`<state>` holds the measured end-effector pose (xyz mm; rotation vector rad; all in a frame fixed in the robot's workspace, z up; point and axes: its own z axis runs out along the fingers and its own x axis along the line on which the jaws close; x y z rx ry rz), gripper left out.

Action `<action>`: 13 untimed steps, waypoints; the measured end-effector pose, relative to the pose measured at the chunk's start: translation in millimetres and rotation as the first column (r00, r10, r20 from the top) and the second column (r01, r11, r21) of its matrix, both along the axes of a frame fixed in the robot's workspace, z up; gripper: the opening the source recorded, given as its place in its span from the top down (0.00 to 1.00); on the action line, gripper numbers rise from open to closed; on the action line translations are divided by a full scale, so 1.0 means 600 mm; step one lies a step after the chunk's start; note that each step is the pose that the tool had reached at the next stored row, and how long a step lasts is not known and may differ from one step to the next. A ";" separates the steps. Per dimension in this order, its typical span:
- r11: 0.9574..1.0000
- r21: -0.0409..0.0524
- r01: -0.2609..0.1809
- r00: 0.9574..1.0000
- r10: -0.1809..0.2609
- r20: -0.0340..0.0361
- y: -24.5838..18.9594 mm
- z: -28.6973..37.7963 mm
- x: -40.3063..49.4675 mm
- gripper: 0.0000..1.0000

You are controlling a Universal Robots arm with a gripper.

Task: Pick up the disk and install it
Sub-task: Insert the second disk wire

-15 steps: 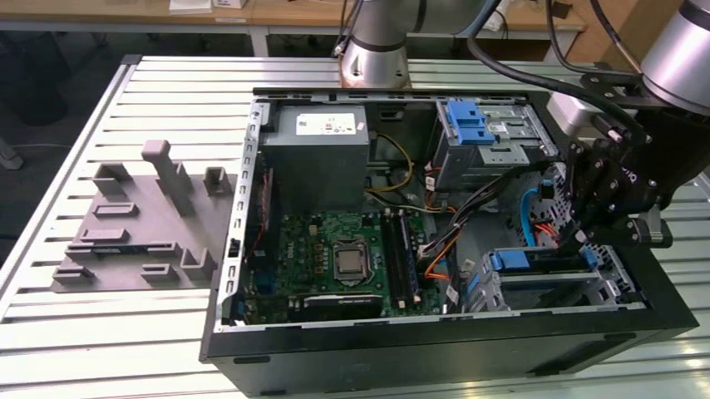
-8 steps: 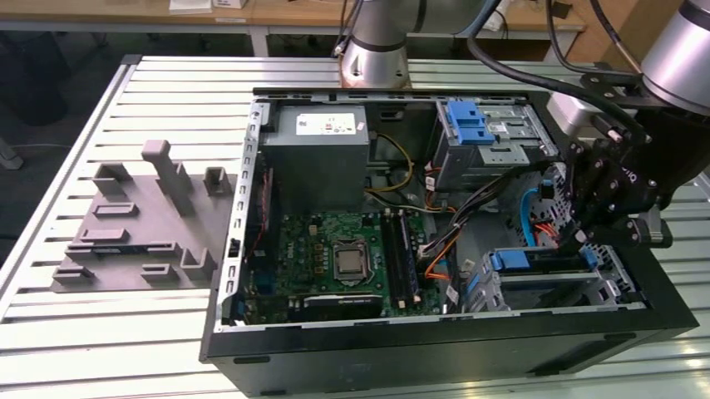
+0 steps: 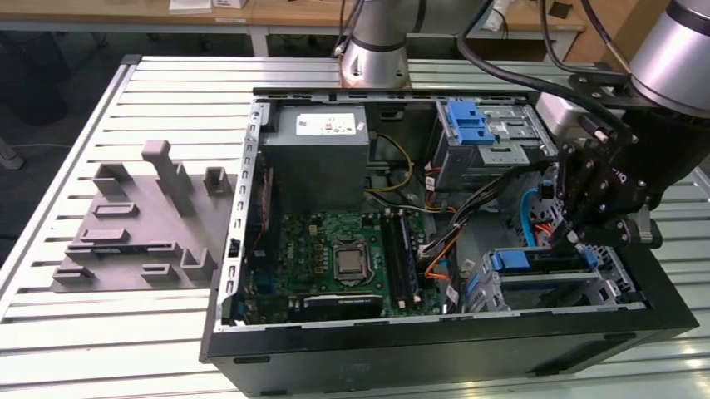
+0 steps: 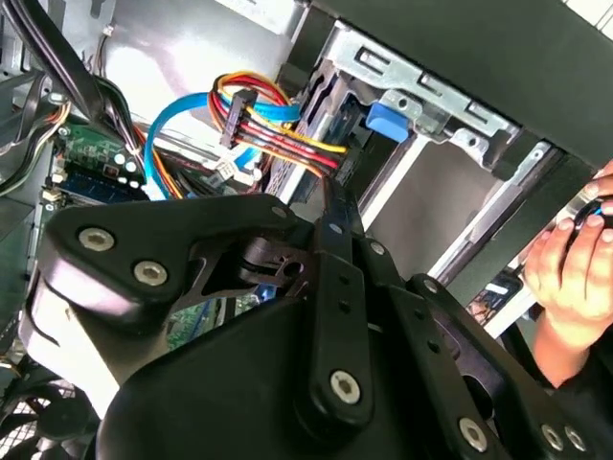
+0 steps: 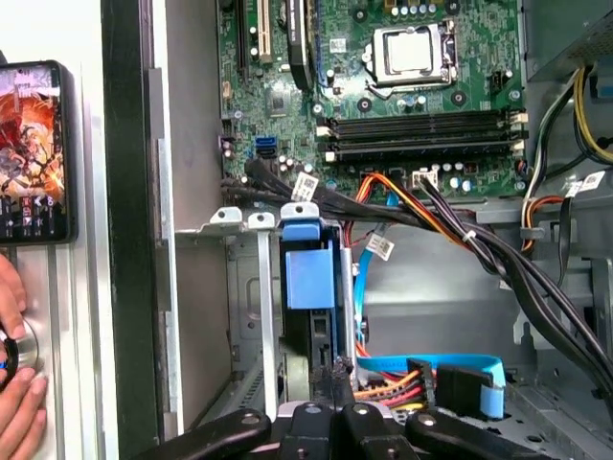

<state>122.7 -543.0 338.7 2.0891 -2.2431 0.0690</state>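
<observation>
Blue-handled disk slotted into the metal drive cage at the front corner of the open computer case, beside the motherboard. Black gripper low over that cage, fingers pressed together with nothing between them, tips right at the disk's edge, near the red-yellow-orange power cable bundle and blue data cable. Person's hand on the slatted metal table outside the case, phone just beside it. Grey moulded fixture on the exterior view's left.
</observation>
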 end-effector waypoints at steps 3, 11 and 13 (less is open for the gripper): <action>1.000 0.000 0.000 1.000 0.000 0.002 0.0000 0.000 -0.010 0.89; 1.000 0.000 0.000 1.000 0.000 0.003 0.0013 0.019 -0.012 0.89; 1.000 0.000 0.000 1.000 0.000 0.003 0.0028 0.029 -0.012 0.89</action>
